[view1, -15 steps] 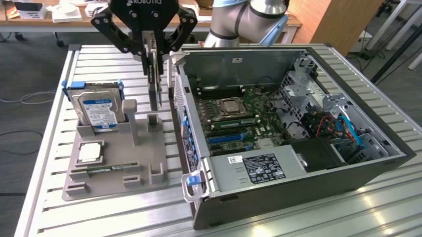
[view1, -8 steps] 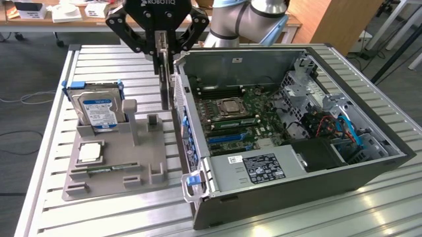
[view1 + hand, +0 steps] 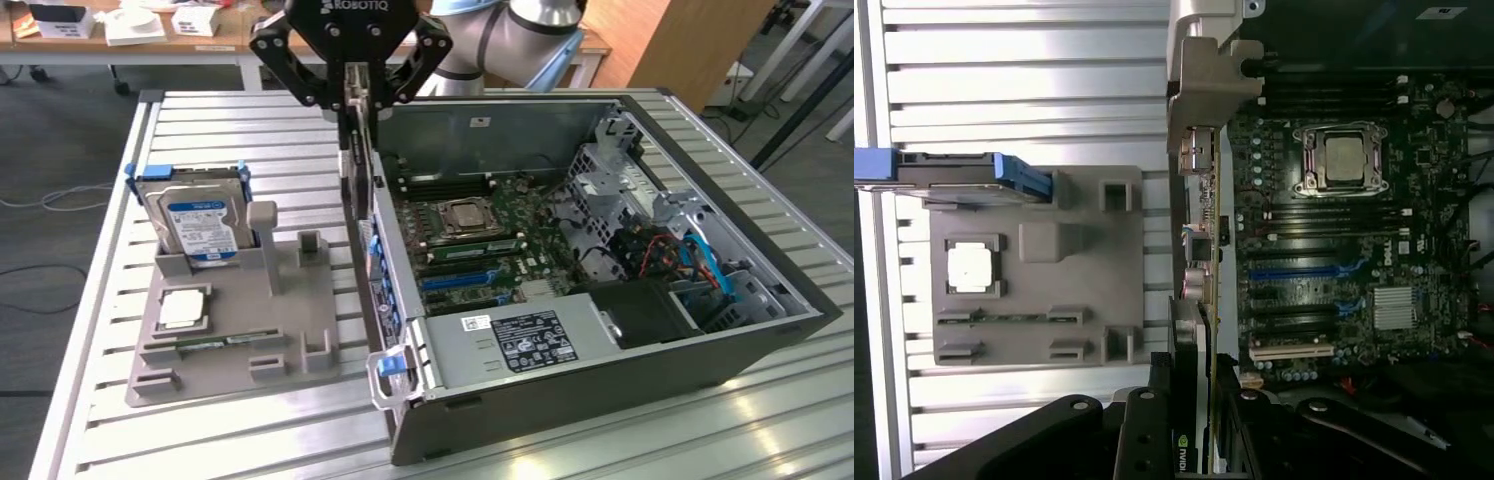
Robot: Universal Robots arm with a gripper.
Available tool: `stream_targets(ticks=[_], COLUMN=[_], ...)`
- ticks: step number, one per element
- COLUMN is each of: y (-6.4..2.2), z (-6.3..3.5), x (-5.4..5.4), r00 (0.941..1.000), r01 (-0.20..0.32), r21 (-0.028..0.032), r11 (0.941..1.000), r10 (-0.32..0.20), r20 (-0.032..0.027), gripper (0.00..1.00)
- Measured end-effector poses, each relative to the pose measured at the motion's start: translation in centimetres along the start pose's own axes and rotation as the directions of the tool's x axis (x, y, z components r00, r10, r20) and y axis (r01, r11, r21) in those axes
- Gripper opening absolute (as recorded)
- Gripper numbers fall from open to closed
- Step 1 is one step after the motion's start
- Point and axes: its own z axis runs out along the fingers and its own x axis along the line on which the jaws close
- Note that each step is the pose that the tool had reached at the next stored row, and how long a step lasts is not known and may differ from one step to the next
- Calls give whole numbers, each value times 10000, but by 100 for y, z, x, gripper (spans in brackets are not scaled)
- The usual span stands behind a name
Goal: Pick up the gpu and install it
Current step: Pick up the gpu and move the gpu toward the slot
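Gripper clamped on the gpu, card held on edge over the open computer case

The gripper [image 3: 356, 98] grips the gpu [image 3: 356, 160] by its upper edge – the thin card hangs upright, edge-on in the exterior view, off the desk [image 3: 200, 130] and above the wall of the computer case [image 3: 747, 340] that faces the grey holder tray [image 3: 220, 330]. In the wrist view the card [image 3: 1189, 370] sits squeezed between the two black fingers [image 3: 1154, 430], in line with that wall, just beside the motherboard [image 3: 1334, 250] with its blue and white slots. On the tray, at the exterior view's left, a hard drive [image 3: 200, 220] with a blue frame stands upright, a square processor chip [image 3: 183, 308] lies flat in front of it, and a narrow memory stick [image 3: 214, 342] lies in a low slot – all well apart from the card
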Motion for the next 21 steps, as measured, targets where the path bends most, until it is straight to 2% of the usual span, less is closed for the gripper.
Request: stream_targets(ticks=[11, 21], y=[23, 48], z=[17, 38], x=[-360, -758], r00=[10000, 10000], r01=[-1, -1], r21=[1, 0], r11=[10000, 10000], r10=[1, 1], r20=[-1, 0], gripper=[27, 27])
